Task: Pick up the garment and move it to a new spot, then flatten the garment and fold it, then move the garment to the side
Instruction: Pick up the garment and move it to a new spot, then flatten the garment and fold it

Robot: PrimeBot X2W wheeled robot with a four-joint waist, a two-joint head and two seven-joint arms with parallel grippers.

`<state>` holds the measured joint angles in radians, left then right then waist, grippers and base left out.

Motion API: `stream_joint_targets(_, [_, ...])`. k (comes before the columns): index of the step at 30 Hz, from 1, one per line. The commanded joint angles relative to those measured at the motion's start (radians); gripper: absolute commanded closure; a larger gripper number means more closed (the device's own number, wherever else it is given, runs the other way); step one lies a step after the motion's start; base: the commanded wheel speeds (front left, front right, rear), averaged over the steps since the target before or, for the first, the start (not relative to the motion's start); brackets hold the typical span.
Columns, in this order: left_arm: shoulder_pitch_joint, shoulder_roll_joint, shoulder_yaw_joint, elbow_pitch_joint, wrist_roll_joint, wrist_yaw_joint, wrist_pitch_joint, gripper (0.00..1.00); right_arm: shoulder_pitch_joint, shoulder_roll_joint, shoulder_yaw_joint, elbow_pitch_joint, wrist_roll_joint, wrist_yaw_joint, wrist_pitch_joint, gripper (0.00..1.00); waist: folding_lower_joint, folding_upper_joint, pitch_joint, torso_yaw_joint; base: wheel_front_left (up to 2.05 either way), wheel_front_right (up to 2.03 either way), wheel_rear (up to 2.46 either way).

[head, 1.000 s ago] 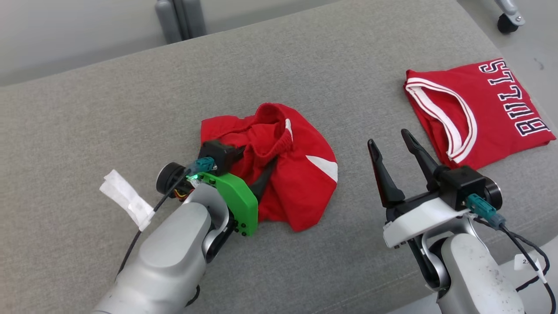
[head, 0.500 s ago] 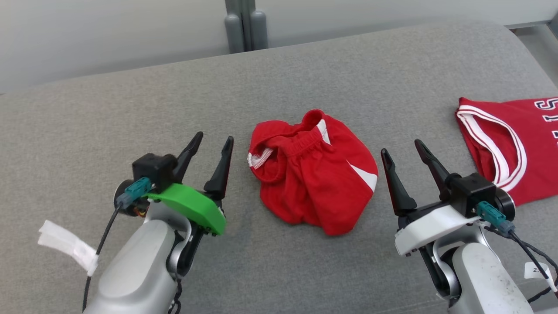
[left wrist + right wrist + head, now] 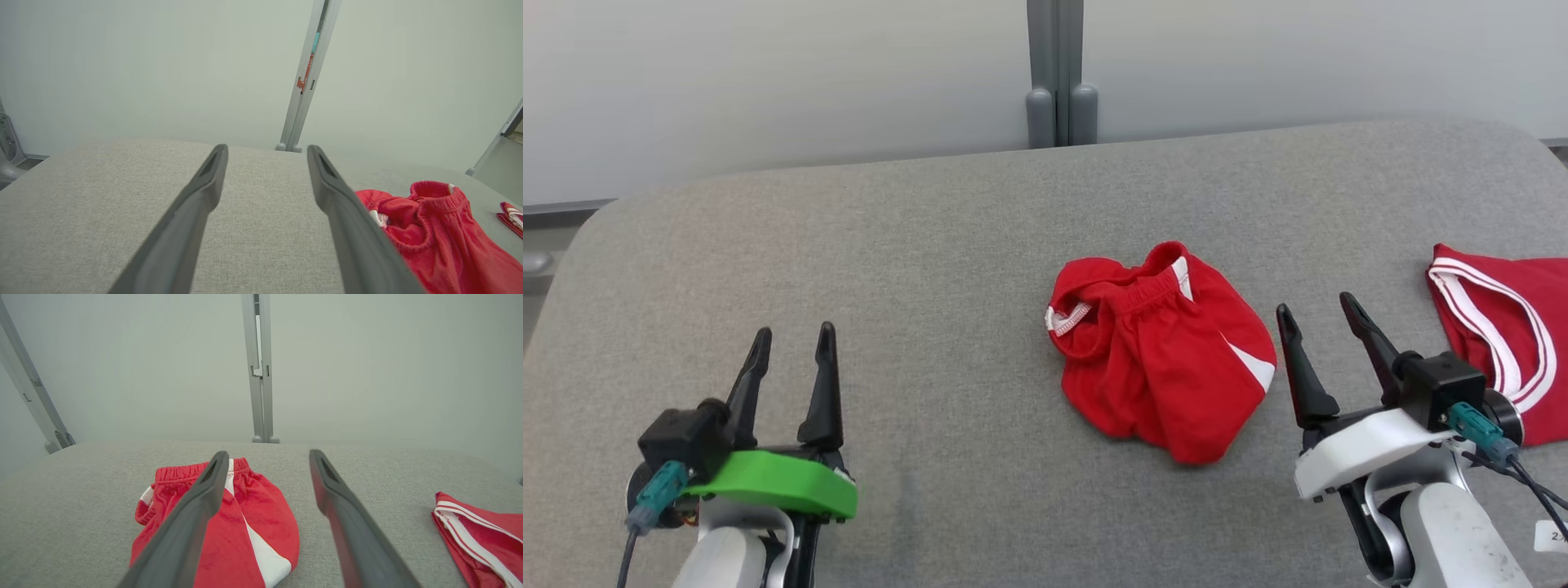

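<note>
A crumpled pair of red shorts point(image 3: 1164, 359) with white side panels and an elastic waistband lies bunched on the grey padded table point(image 3: 915, 245). The same shorts point(image 3: 429, 228) sit low right in the left wrist view, and the shorts point(image 3: 245, 526) lie behind the left finger in the right wrist view. My left gripper point(image 3: 792, 339) hovers open at the lower left, well apart from the shorts, holding nothing. Just right of the shorts my right gripper point(image 3: 1319, 314) stands open and empty.
A folded red jersey point(image 3: 1511, 335) with white-striped trim lies at the table's right edge; the jersey point(image 3: 478, 535) also shows at lower right of the right wrist view. A grey post point(image 3: 1058, 73) rises against the pale wall behind. Bare grey fabric stretches across the left half.
My left gripper has let go of the shorts and drawn back to the left, now open. The camera has swung, shifting the shorts and jersey rightward in view. The right gripper stays open.
</note>
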<state>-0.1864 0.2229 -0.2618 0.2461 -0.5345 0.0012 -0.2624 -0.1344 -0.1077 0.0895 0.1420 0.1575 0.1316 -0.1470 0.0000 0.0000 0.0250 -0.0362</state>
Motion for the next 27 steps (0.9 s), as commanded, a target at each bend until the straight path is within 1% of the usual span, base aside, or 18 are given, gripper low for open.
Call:
stream_joint_targets(1, [0.034,-0.008,0.021,-0.009,0.014,0.002,-0.002,0.00,0.015,0.002,-0.011,0.002,-0.005,-0.002,-0.007,0.00,0.0000,0.0000,-0.019,0.016,0.00,0.00,0.00])
stream_joint_targets(6, [0.101,-0.033,0.093,-0.034,0.039,-0.009,-0.002,0.00,0.033,0.007,-0.040,0.009,-0.009,-0.002,-0.013,0.00,0.0000,0.0000,-0.028,0.021,0.00,0.00,0.00])
stream_joint_targets(10, [0.134,-0.039,0.112,-0.018,0.059,-0.017,-0.002,0.00,0.044,0.012,-0.055,0.014,-0.010,-0.002,-0.013,0.00,0.0000,0.0000,-0.032,0.019,0.00,0.00,0.00])
stream_joint_targets(18, [0.151,-0.047,0.123,0.015,0.071,-0.029,-0.002,0.00,0.054,0.022,-0.062,0.021,-0.014,-0.002,-0.001,0.00,0.0000,0.0000,-0.034,0.009,0.00,0.00,0.00])
stream_joint_targets(27, [0.133,-0.056,0.133,0.016,0.084,-0.038,-0.002,0.00,0.053,0.026,-0.067,0.013,-0.016,-0.002,0.000,0.00,0.0000,0.0000,-0.029,0.004,0.00,0.00,0.00])
